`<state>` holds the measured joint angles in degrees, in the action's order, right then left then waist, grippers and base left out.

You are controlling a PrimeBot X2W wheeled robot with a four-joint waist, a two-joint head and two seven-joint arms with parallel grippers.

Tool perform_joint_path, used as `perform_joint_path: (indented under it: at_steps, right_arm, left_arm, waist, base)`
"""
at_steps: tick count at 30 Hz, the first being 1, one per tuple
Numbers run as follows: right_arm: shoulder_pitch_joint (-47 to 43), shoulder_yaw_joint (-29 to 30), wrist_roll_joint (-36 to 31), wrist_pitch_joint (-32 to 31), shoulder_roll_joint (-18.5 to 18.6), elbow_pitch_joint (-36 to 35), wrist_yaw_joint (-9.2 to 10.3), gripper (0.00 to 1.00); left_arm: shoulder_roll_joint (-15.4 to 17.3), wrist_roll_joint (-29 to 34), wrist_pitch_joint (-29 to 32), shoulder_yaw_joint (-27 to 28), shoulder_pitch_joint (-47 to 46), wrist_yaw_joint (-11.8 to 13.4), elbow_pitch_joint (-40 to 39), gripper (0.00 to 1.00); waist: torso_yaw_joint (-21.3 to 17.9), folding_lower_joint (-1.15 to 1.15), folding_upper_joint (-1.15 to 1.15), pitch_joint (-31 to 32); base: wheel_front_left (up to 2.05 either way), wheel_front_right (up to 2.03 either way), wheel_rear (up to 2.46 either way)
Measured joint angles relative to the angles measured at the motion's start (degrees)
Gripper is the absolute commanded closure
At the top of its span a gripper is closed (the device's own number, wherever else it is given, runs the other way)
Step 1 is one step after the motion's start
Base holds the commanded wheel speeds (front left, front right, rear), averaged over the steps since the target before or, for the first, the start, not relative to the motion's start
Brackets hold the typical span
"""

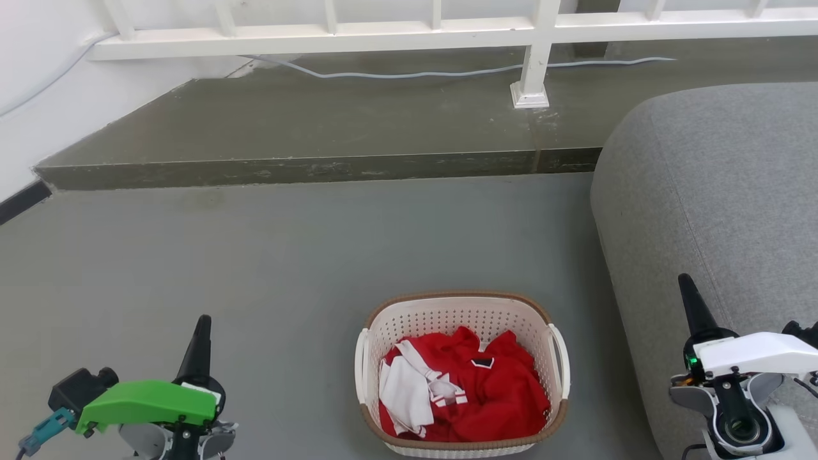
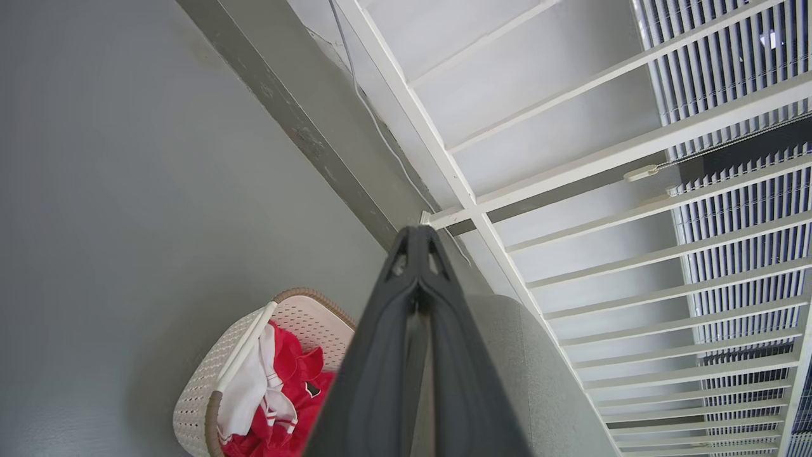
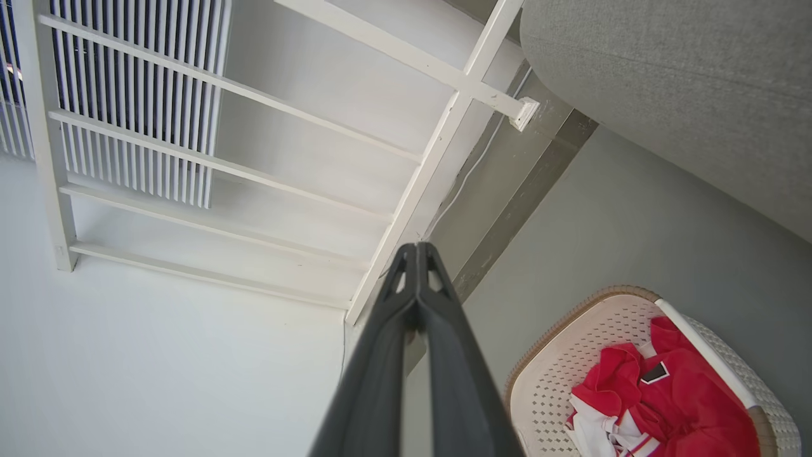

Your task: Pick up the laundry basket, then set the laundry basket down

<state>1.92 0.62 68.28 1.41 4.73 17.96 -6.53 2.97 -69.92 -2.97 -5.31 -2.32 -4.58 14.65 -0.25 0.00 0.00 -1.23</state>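
The laundry basket (image 1: 447, 316) stands on the grey floor at the bottom centre of the head view, cream-white and perforated, with a brown rim and white loop handles on both sides. Red and white clothes (image 1: 473, 390) lie inside it. My left gripper (image 1: 203, 322) is at the lower left, well apart from the basket, its two fingers pressed together and holding nothing. My right gripper (image 1: 685, 281) is at the lower right, over the sofa's edge, also shut and empty. The basket (image 2: 209, 381) appears in the left wrist view beside the shut left gripper (image 2: 417, 233), and the basket (image 3: 564, 355) sits left of the shut right gripper (image 3: 417, 249).
A grey sofa (image 1: 716, 204) rises close to the basket's right side. A raised concrete step (image 1: 319, 128) runs across the back, with a white railing (image 1: 537, 57) and a pale cable (image 1: 415, 73) on it. A white wall (image 1: 38, 76) is at the left.
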Motion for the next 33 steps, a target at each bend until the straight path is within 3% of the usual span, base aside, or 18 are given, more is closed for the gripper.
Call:
perform_joint_path:
  at_steps: [33]
  right_arm:
    - [1.2, 5.2, 19.8, -5.8, -1.6, -1.3, -0.02, 1.0]
  left_arm:
    - [0.6, -20.0, 5.7, 5.4, -0.2, -2.0, 0.8, 1.0]
  waist:
    - [0.2, 0.0, 0.0, 0.9]
  base:
    - [0.0, 0.0, 0.0]
